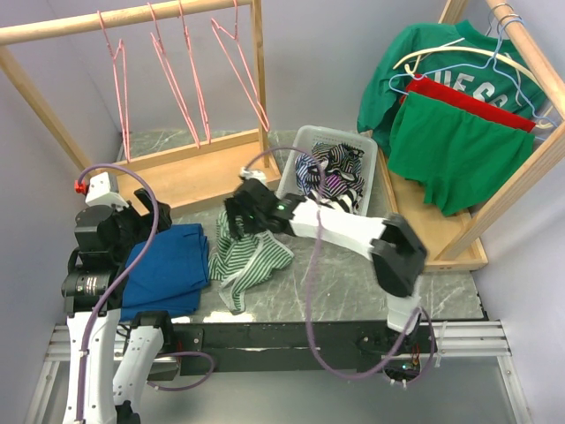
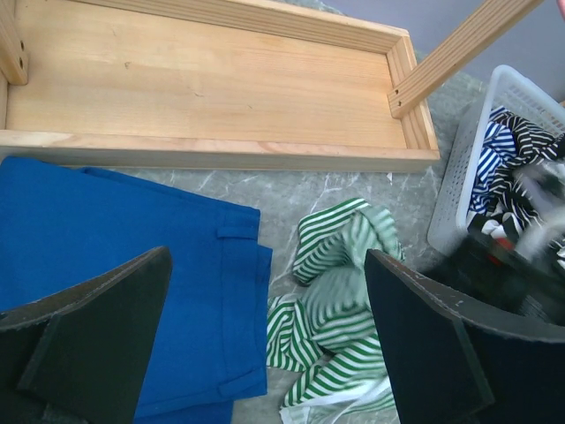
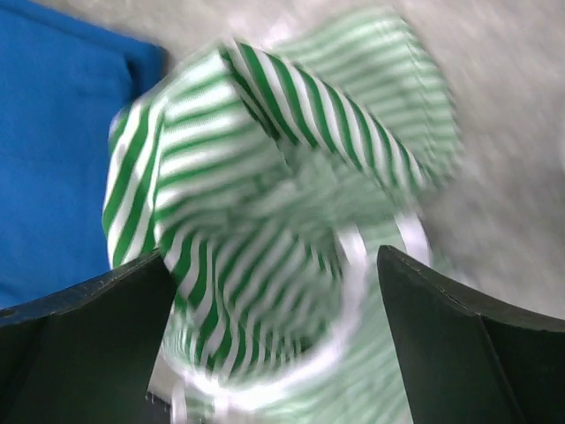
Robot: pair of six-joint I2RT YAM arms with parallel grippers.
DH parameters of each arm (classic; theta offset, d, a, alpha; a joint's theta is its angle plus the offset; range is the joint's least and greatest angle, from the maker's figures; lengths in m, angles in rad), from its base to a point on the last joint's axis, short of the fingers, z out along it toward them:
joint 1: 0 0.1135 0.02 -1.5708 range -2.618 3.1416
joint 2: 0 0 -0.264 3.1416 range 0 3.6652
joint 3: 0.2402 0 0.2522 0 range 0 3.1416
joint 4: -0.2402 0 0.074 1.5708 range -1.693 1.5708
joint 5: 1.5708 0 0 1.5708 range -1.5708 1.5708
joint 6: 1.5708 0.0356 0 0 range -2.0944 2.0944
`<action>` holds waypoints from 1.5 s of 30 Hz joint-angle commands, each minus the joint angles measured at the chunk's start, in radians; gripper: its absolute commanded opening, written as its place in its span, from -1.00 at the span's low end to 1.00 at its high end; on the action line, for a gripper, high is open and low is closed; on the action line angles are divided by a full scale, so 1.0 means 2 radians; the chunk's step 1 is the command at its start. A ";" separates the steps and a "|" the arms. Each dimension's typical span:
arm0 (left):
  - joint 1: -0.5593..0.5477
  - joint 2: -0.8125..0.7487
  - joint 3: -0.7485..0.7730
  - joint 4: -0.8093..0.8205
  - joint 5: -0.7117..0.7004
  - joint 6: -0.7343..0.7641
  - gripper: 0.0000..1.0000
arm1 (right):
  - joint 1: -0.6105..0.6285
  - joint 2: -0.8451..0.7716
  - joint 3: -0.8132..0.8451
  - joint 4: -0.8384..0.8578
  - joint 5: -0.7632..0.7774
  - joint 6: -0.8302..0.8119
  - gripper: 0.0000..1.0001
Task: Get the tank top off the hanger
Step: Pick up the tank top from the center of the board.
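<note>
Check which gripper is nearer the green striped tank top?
Right. The right gripper hangs directly over the tank top, jaws open; the left gripper is off to its side, above the blue garment.

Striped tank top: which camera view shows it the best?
The left wrist view: the striped tank top is fairly sharp there, though the gripper's right finger hides its right part. The top external view shows it small, partly under the right tool. The right wrist view is close but blurred.

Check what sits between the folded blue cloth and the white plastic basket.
The crumpled green-and-white striped tank top, lying on the grey marbled tabletop; the left wrist view shows it best. In the top view the open right claw hangs over it.
</note>
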 commanded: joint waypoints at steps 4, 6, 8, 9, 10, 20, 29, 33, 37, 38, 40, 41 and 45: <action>0.002 -0.003 -0.002 0.015 0.007 0.008 0.93 | 0.062 -0.152 -0.082 -0.051 0.095 0.099 1.00; 0.002 -0.003 -0.002 0.015 0.007 0.008 0.93 | 0.072 -0.156 -0.076 -0.083 0.099 0.138 1.00; 0.002 -0.001 -0.002 0.015 0.007 0.009 0.93 | 0.085 -0.156 -0.080 -0.088 0.089 0.174 1.00; 0.002 -0.001 -0.001 0.015 0.007 0.009 0.93 | 0.090 -0.155 -0.086 -0.083 0.088 0.185 1.00; 0.002 0.000 -0.001 0.015 0.007 0.008 0.93 | 0.095 -0.155 -0.106 -0.072 0.082 0.193 1.00; 0.002 -0.007 0.000 0.011 0.001 0.008 0.93 | 0.107 -0.058 -0.054 -0.039 0.109 0.212 1.00; 0.002 -0.006 0.002 0.009 0.001 0.010 0.93 | 0.072 0.074 0.062 -0.028 0.102 0.186 1.00; 0.002 -0.006 0.001 0.009 0.000 0.010 0.93 | 0.053 0.144 0.159 -0.088 0.117 0.173 1.00; 0.003 -0.006 0.002 0.010 0.001 0.010 0.93 | 0.042 0.202 0.209 -0.115 0.113 0.147 1.00; 0.002 -0.005 0.001 0.009 0.000 0.010 0.93 | 0.041 0.216 0.214 -0.122 0.114 0.142 1.00; 0.003 -0.006 0.002 0.010 0.000 0.010 0.93 | 0.037 0.227 0.216 -0.125 0.108 0.137 1.00; 0.002 -0.007 0.001 0.010 0.000 0.011 0.93 | 0.034 0.233 0.215 -0.125 0.102 0.132 1.00; 0.002 -0.003 0.001 0.012 0.004 0.013 0.93 | 0.030 0.240 0.195 -0.118 0.101 0.123 1.00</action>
